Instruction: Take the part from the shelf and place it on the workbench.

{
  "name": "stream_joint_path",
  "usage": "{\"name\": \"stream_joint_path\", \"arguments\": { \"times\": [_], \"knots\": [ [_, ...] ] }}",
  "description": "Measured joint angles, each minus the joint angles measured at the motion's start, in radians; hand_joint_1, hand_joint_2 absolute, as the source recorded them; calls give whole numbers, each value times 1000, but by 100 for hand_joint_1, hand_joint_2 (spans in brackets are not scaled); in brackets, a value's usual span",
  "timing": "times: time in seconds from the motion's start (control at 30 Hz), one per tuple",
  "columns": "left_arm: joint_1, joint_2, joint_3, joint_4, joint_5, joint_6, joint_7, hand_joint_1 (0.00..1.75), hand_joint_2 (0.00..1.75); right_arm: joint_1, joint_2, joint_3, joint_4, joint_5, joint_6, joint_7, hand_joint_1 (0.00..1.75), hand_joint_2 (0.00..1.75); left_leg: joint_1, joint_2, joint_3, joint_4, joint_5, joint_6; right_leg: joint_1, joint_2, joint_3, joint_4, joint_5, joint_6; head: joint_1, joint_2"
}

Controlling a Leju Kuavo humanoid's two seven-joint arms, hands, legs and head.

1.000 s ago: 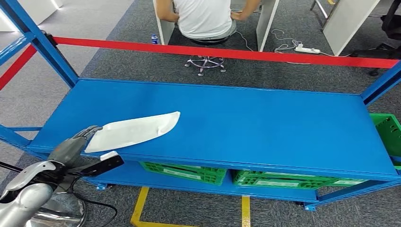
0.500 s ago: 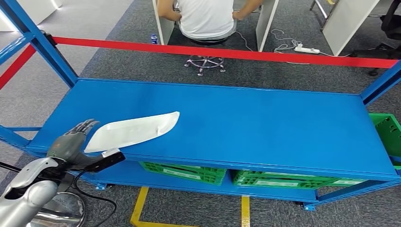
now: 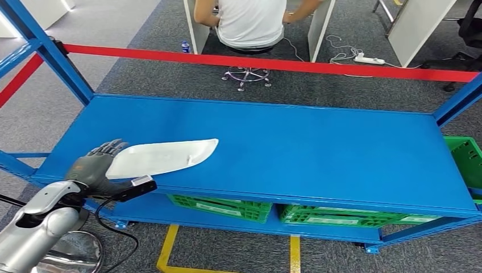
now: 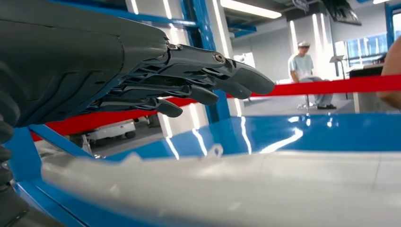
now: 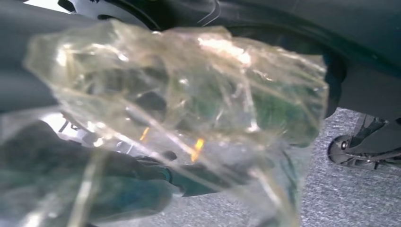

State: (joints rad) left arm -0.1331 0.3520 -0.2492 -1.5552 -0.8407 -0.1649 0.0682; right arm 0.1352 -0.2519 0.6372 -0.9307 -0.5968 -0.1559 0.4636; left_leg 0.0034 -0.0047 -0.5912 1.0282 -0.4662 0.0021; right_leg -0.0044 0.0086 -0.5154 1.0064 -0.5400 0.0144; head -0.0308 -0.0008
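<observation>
A long white curved part [image 3: 162,157] lies flat on the blue shelf top [image 3: 295,148], near its front left corner. My left hand [image 3: 94,165] is at the part's left end, fingers stretched out along the far side of that end. In the left wrist view the dark fingers [image 4: 198,87] hover spread above the white part [image 4: 236,189] with a clear gap, so nothing is gripped. Crumpled clear film [image 5: 179,94] covers the right wrist view. Blurred dark shapes lie behind it, and I cannot make out how my right hand lies.
Green crates [image 3: 227,207] stand on the lower shelf, and another [image 3: 467,159] sits at the right end. Blue uprights [image 3: 42,45] frame the corners. A red tape [image 3: 273,63] runs behind the shelf. Beyond it a person [image 3: 250,23] sits at a desk.
My left hand has moved forward along the part's left end. The part has shifted slightly, its tip nudged a little to the right.
</observation>
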Motion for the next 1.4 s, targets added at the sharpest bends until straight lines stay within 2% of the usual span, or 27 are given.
{"name": "stream_joint_path", "arguments": {
  "times": [0.17,0.2,0.23,0.3,0.33,0.37,0.57,0.8,0.97,1.13,1.4],
  "knots": [
    [-19,-6,-20,56,23,-13,-8,10,175,-12,10,-5,15,16,10,0,0,0,0,0,0,0,0,0,0,0,0,0,0,0,0,0],
    [-21,-7,-22,64,27,-13,-10,20,175,-13,11,-7,18,18,12,0,0,0,0,0,0,0,0,0,0,0,0,0,0,0,0,0],
    [-23,-7,-24,70,29,-13,-11,54,175,-13,13,-9,20,20,13,0,0,0,0,0,0,0,0,0,0,0,0,0,0,0,0,0],
    [-27,-8,-27,81,31,-13,-13,134,175,-14,15,-13,25,23,15,0,0,0,0,0,0,0,0,0,0,0,0,0,0,0,0,0],
    [-28,-8,-28,86,31,-13,-14,166,175,-14,16,-15,27,24,16,0,0,0,0,0,0,0,0,0,0,0,0,0,0,0,0,0],
    [-29,-8,-29,90,32,-14,-14,173,175,-15,17,-16,29,25,17,0,0,0,0,0,0,0,0,0,0,0,0,0,0,0,0,0],
    [-33,-9,-38,103,54,-24,-19,175,175,-17,23,-27,36,34,21,0,0,0,0,0,0,0,0,0,0,-1,1,0,0,0,0,0],
    [-13,-21,-33,81,97,35,-45,175,175,-12,27,-49,39,45,21,0,0,0,0,0,1,0,0,0,0,0,1,0,0,0,0,0],
    [17,-44,-13,11,128,75,-69,175,175,1,28,-69,35,47,18,0,0,0,0,0,0,0,0,0,0,0,1,0,0,0,0,0],
    [62,-68,8,-98,177,126,-128,175,175,25,29,-91,16,51,13,0,0,0,0,0,0,0,0,0,0,0,1,0,0,0,0,0],
    [106,-88,17,-227,208,143,-162,175,175,43,29,-113,-12,49,10,0,0,0,0,0,0,0,0,0,0,0,1,0,0,0,0,0]
  ]
}}
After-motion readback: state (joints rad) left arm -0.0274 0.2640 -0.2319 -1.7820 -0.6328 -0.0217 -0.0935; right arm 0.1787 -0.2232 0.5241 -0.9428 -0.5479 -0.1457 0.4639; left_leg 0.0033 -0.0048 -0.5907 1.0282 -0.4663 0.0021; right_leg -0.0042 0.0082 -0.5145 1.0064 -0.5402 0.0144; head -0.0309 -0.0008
